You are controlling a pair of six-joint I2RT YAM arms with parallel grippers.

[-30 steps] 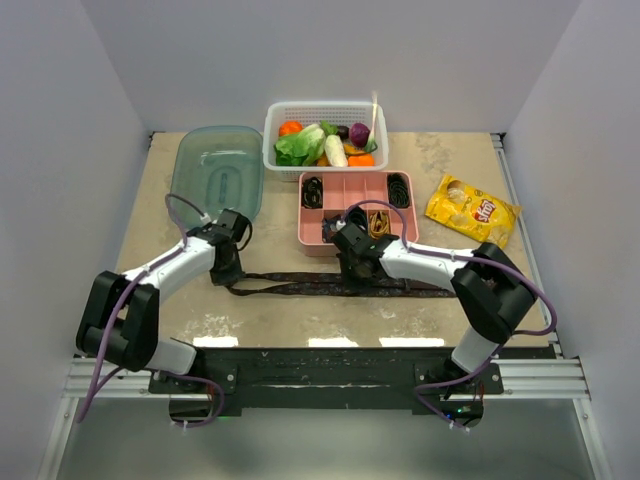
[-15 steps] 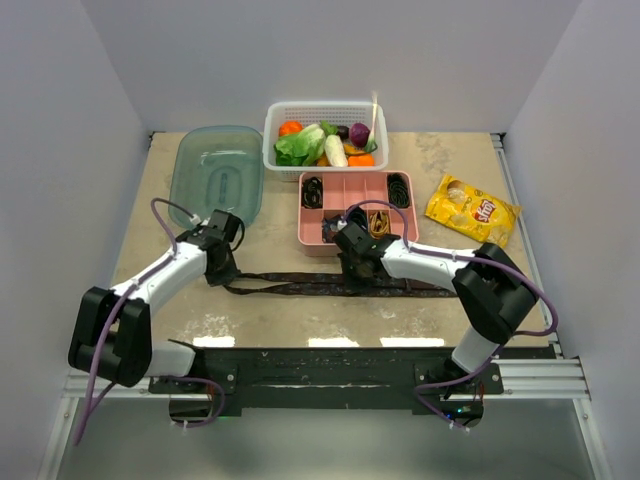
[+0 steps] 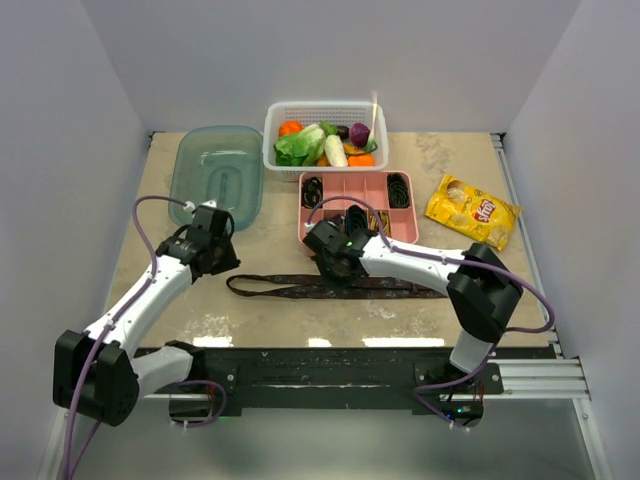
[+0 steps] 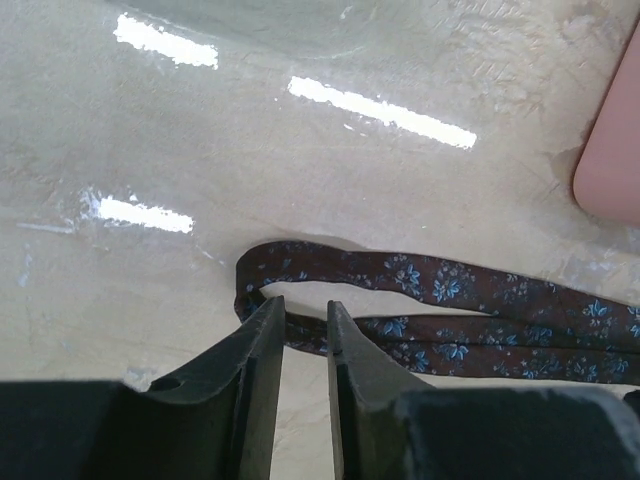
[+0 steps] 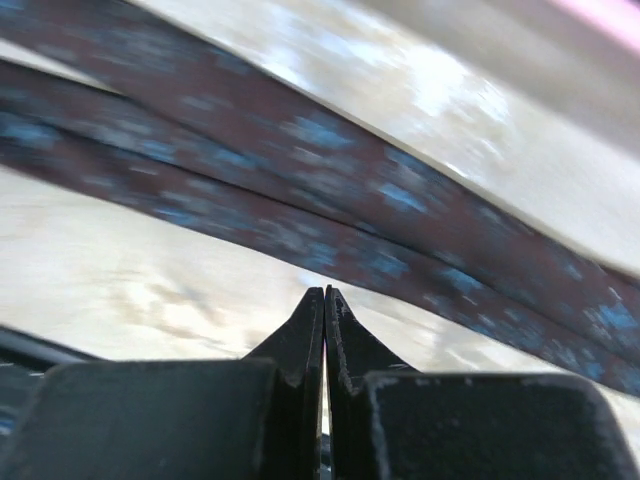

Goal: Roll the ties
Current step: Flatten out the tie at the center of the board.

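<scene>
A: Where is the tie [image 3: 300, 289]?
B: It lies flat on the table [image 3: 290, 250], folded in two, just in front of the pink tray [image 3: 355, 190]. The folded end points to the left.
A: And the left gripper [image 4: 303, 310]?
B: Its jaws stand only a little apart, and nothing is between them. It hangs near the folded end, apart from it.
A: And the right gripper [image 5: 323, 295]?
B: Its jaws are pressed together and hold nothing. The tips are just beside the middle of the tie. Whether they touch the cloth, I cannot tell.
</scene>
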